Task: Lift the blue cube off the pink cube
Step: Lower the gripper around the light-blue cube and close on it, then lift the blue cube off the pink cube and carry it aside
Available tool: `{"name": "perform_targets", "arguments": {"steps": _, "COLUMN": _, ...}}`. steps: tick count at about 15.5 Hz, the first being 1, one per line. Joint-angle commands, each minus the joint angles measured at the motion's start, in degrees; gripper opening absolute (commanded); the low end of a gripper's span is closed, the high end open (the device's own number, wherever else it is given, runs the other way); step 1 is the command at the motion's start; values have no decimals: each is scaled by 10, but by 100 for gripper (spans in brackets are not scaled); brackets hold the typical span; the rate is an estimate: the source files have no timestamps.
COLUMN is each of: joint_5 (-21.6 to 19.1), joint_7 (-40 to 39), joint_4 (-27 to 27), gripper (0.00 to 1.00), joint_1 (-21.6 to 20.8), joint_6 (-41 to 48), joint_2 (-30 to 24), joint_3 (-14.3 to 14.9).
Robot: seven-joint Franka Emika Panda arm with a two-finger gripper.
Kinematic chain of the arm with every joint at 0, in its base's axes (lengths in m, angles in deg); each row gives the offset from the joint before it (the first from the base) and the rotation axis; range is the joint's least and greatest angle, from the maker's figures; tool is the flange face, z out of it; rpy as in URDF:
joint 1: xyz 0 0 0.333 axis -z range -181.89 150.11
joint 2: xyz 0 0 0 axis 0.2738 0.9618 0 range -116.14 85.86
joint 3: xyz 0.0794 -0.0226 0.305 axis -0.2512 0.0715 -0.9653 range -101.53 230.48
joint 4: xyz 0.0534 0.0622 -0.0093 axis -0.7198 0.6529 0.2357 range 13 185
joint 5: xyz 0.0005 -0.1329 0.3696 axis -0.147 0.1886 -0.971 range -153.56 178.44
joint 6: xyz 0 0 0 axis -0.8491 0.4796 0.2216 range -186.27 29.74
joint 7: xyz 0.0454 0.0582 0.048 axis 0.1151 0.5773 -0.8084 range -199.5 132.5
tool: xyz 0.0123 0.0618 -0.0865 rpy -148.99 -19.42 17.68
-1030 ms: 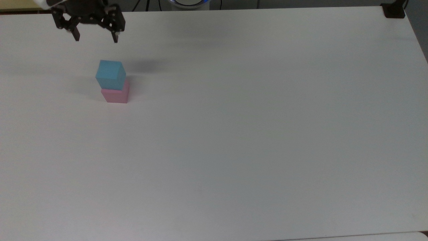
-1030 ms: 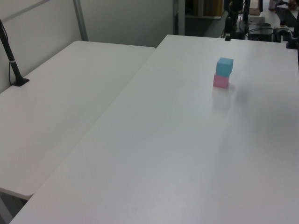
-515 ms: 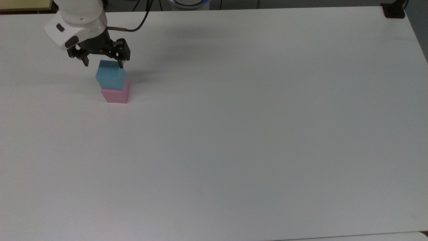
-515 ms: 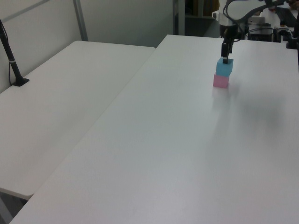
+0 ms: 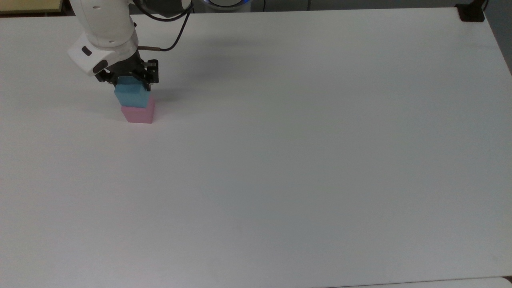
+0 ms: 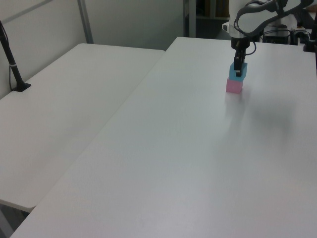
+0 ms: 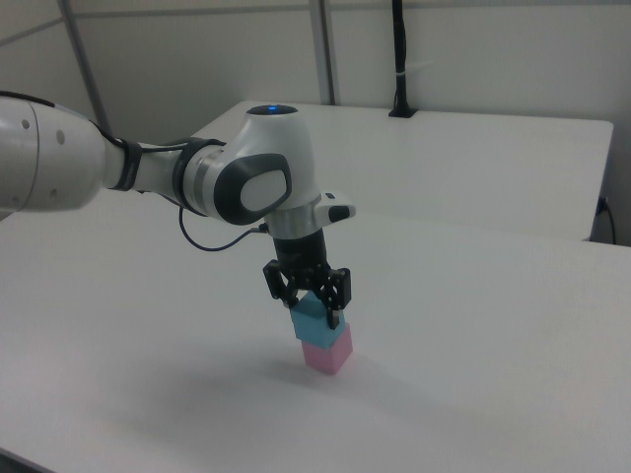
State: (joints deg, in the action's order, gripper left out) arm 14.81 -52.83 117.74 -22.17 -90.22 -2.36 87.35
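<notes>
The blue cube [image 5: 131, 95] sits on top of the pink cube [image 5: 139, 113], and the pink cube rests on the white surface [image 5: 280, 160], toward the far corner at the top view's left. In the top view the blue cube is turned slightly against the pink one, so that its edges do not line up with those below.

The pincer [image 5: 129, 79] hangs straight down over the stack, its black fingers [image 7: 334, 293] spread apart and lowered on either side of the blue cube. In the right view one finger reaches down the blue cube's near side, almost to the seam between the two cubes, while the other stands behind the cube's far edge [image 7: 312, 313]. The fingers seem to lie just beside the cube's faces rather than pressed on them, though the gap is hard to judge from here. In the left view a dark finger [image 6: 238, 69] crosses the front of the blue cube [image 6: 234, 72], with the pink cube [image 6: 234, 86] plain beneath it.

The arm's white wrist [image 5: 105, 44] rises above the pincer, and a black cable [image 5: 176, 34] loops from it toward the surface's far edge. A second white table [image 6: 64, 99] stands beside the surface at the left view's left, with a black post [image 6: 12, 64] on it.
</notes>
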Motion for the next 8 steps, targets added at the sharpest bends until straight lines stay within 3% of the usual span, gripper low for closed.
{"name": "perform_targets", "arguments": {"steps": 1, "joint_5": 4, "joint_7": -30, "joint_4": 0, "gripper": 33, "joint_1": -5, "joint_6": -13, "joint_2": -14, "joint_3": 3}}
{"name": "perform_targets", "arguments": {"steps": 6, "joint_5": -10, "joint_7": -49, "joint_4": -75, "gripper": 33, "joint_1": 1, "joint_6": 5, "joint_2": -7, "joint_3": 7}}
{"name": "perform_targets", "arguments": {"steps": 8, "joint_5": -29, "joint_7": -60, "joint_4": -126, "gripper": 34, "joint_1": 2, "joint_6": 6, "joint_2": 32, "joint_3": 7}}
